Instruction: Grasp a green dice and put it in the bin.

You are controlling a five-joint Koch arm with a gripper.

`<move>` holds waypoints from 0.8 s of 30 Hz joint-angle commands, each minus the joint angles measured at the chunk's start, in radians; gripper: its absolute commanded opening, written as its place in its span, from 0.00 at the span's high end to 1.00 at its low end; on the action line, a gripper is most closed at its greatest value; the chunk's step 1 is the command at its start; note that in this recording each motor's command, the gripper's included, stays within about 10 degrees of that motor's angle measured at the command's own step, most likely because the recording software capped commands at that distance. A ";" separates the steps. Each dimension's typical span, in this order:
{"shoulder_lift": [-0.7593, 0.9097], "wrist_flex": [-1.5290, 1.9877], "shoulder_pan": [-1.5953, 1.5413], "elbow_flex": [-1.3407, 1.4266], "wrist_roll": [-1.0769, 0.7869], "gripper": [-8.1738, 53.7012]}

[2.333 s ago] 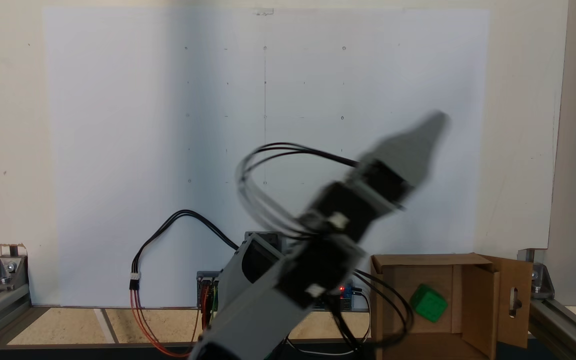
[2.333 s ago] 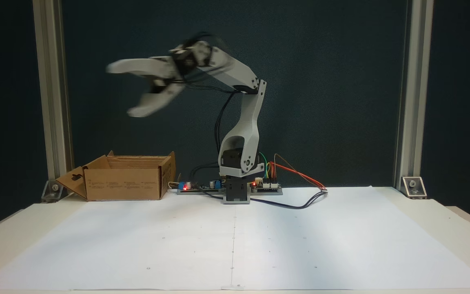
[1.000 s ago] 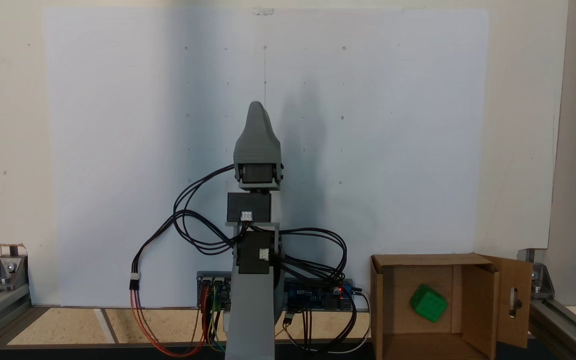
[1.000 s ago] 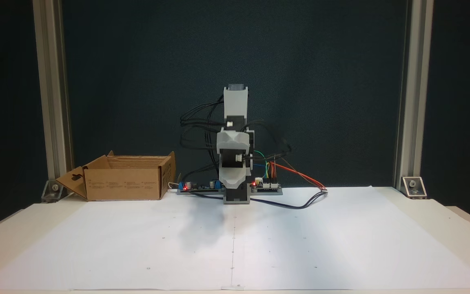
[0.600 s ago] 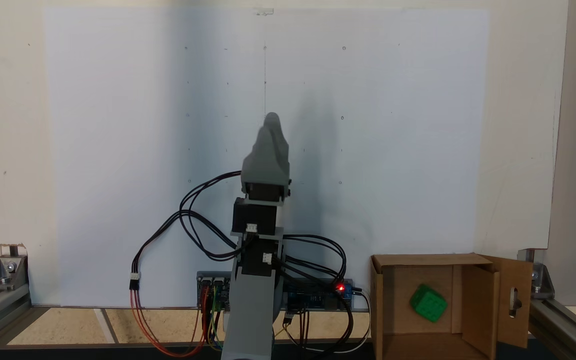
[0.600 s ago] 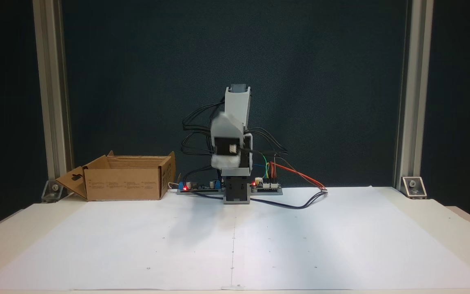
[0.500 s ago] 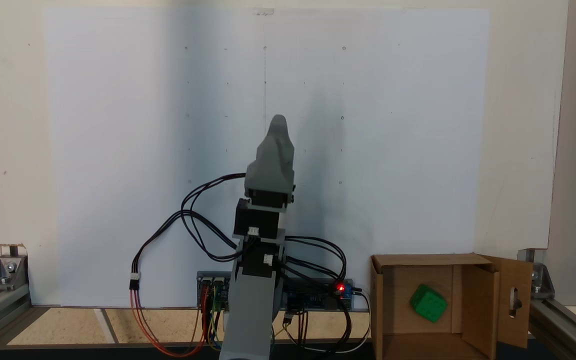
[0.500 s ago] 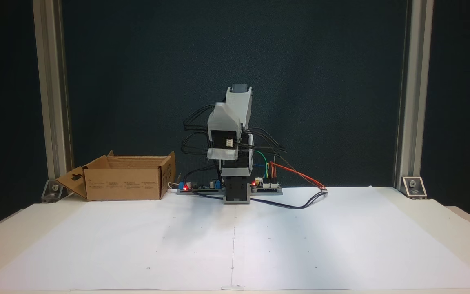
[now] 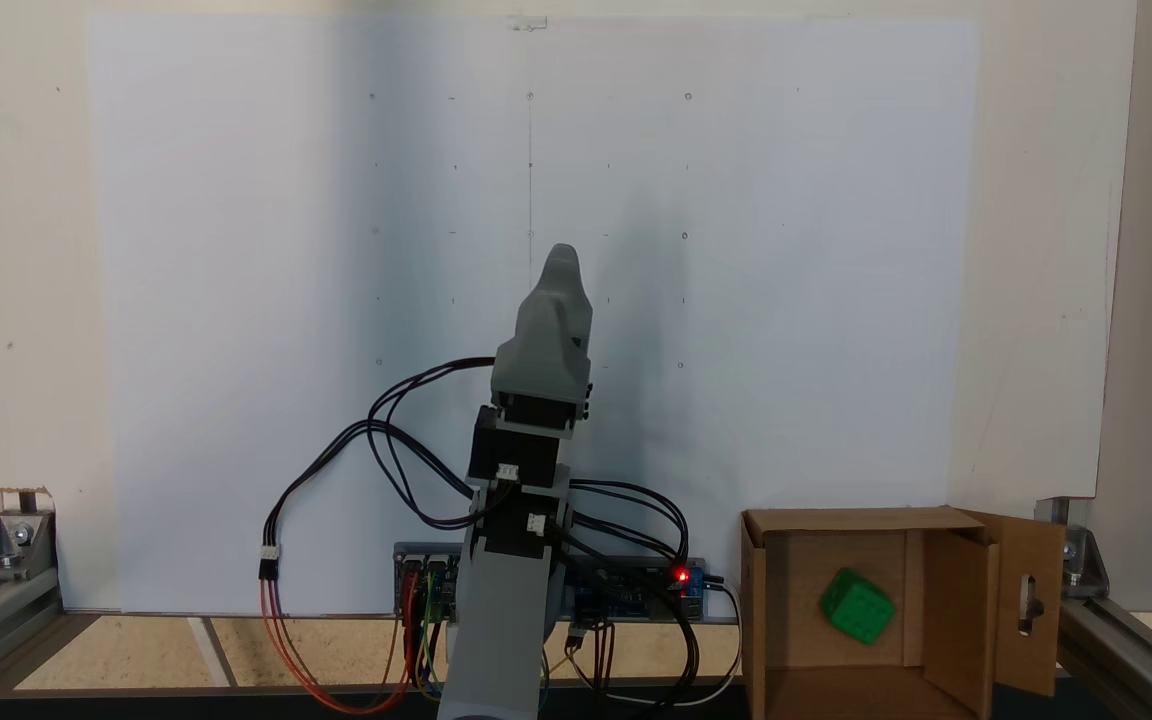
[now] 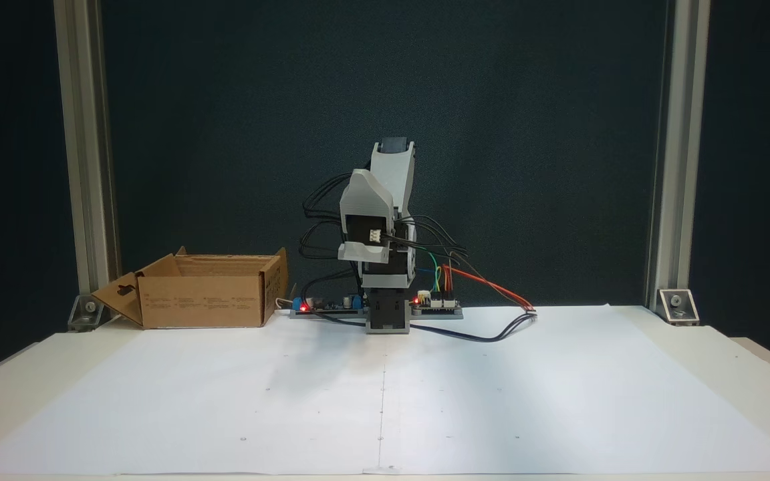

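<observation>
The green dice [image 9: 857,606] lies on the floor of the bin [image 9: 851,520], a brown cardboard box at the lower right of a fixed view. From the front, the bin [image 10: 204,294] stands left of the arm's base and its walls hide the dice. The arm is folded above its base at the table's middle. My gripper [image 9: 561,262] points out over the white paper, well away from the bin and holding nothing. Seen from the front, the gripper [image 10: 360,179] faces the camera with its jaws apart, one above the other.
Circuit boards [image 10: 318,306] with lit red lights and loose cables [image 10: 492,334] lie around the arm's base [image 10: 386,317]. Aluminium posts [image 10: 84,153] stand at the rear corners. A large white paper sheet [image 10: 385,401] covers the table in front.
The arm swung from above the bin back to the middle and folded up. Over the last second the gripper tilted upward and shifted slightly sideways. The dice stayed in the bin.
</observation>
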 commanded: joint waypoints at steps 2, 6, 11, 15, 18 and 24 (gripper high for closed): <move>0.110 -0.058 -0.054 0.048 -0.028 0.15; 0.110 -0.058 -0.101 0.048 -0.028 0.15; 0.109 -0.055 -0.135 0.048 -0.029 0.15; 0.107 -0.054 -0.164 0.048 -0.029 0.15; 0.107 -0.052 -0.175 0.048 -0.029 0.15; 0.107 -0.054 -0.175 0.048 -0.031 0.15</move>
